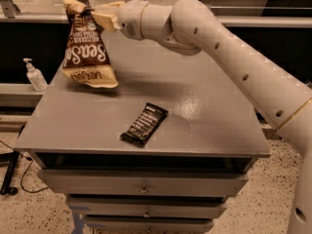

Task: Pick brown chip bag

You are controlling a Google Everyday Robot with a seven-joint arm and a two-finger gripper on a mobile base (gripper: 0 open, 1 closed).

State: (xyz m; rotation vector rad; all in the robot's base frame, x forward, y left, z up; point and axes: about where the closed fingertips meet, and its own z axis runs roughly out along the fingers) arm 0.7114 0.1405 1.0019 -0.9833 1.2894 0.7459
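The brown chip bag (86, 50) hangs upright in the air above the far left part of the grey cabinet top (204, 121). It has a dark brown centre with white lettering and tan ends. My gripper (96, 14) is shut on the bag's top right corner and holds it clear of the surface. My cream arm (229, 48) reaches in from the right.
A slim black snack bar (144, 124) lies near the front middle of the cabinet top. A white pump bottle (35, 75) stands on a ledge to the left. Drawers (141, 184) are below the top.
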